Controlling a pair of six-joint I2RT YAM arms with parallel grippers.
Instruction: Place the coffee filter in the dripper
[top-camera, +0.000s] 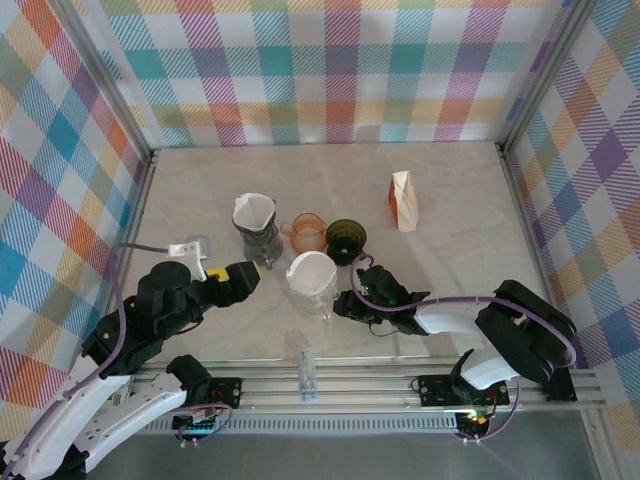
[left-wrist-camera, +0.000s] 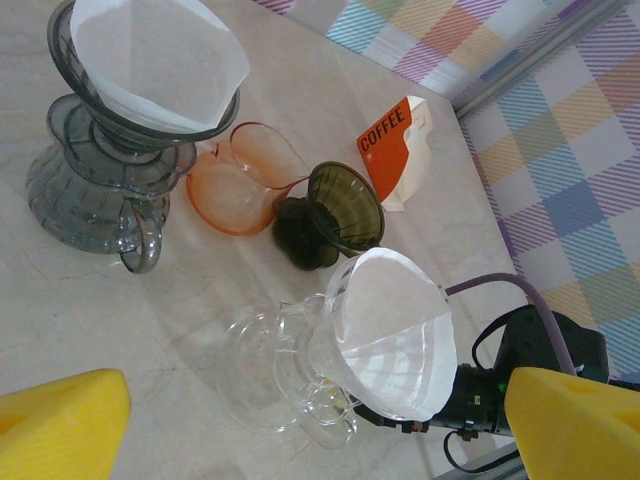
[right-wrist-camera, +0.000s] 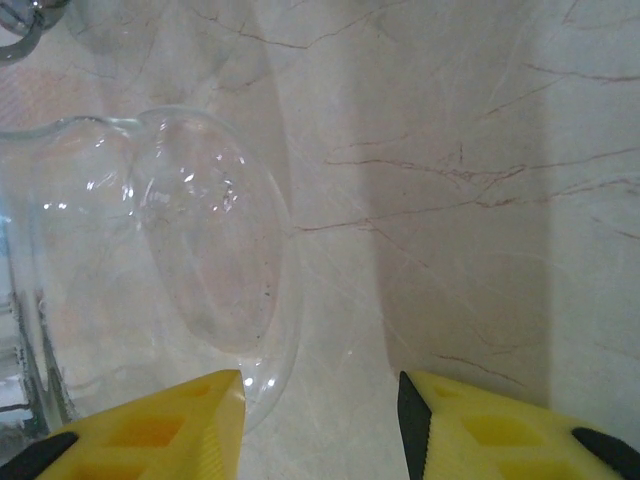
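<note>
Coffee filter (top-camera: 312, 270), white and cone-shaped, is seen seated in the clear glass dripper (top-camera: 322, 302) at the centre of the top view. The right gripper (right-wrist-camera: 320, 400) is set low beside that dripper's base. Its yellow fingers (right-wrist-camera: 150, 430) are partly apart, only the glass rim lies just inside one finger, and nothing is clamped. The left gripper (top-camera: 243, 278) is spread wide, left of the dripper, and nothing is held in it.
</note>
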